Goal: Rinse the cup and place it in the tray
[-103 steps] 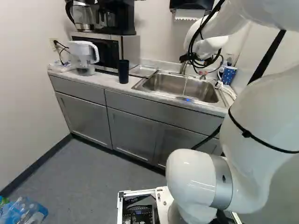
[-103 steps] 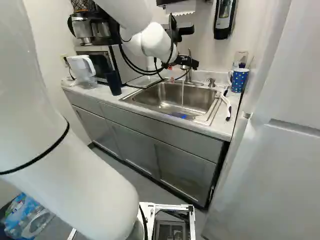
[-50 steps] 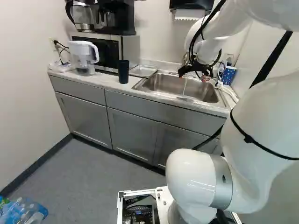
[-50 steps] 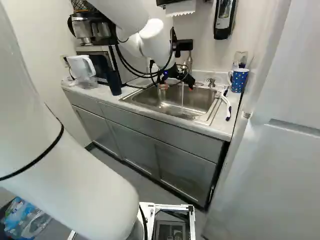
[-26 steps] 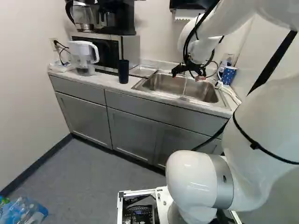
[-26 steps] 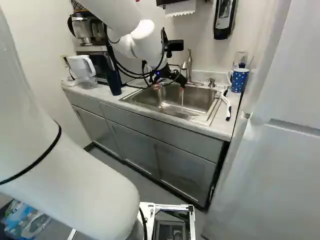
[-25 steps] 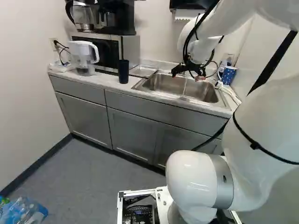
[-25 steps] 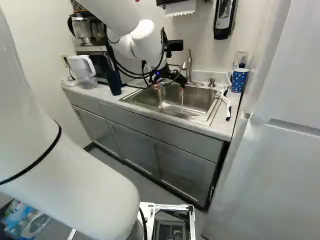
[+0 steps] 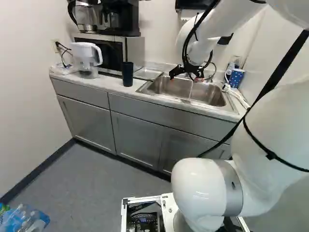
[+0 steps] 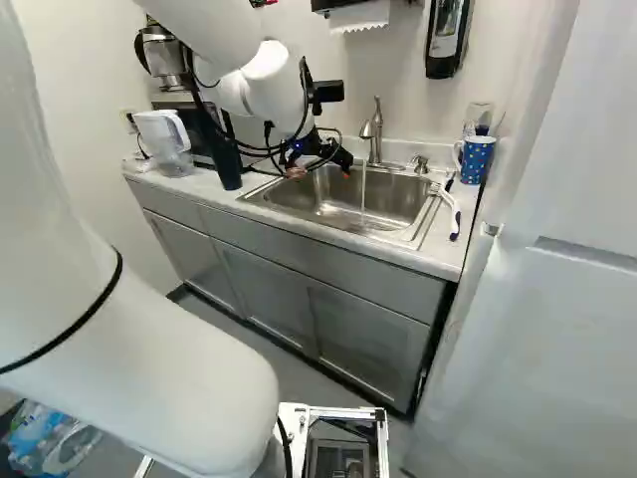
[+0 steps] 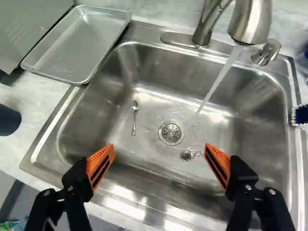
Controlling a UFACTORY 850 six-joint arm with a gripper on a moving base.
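1. Left of the gripper (image 11: pixel 159 149), the dark cup (image 9: pixel 127 74) stands upright on the counter (image 9: pixel 111 84), probably awaiting rinsing.
2. Between cup and sink (image 11: pixel 252 98), the tray (image 11: pixel 77 45) lies handy for wet things.
3. Fingers spread and empty, the gripper hangs over the sink, presumably ready to grasp.
4. Right of it, the faucet (image 11: pixel 250 24) runs, likely for rinsing.

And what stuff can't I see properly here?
- Dark cup, wrist view: partly cut off by the edge.
- Brush, wrist view: cut off too.
- Faucet, left base view: mostly behind the arm.
- Coffee maker, left base view: top cut off.
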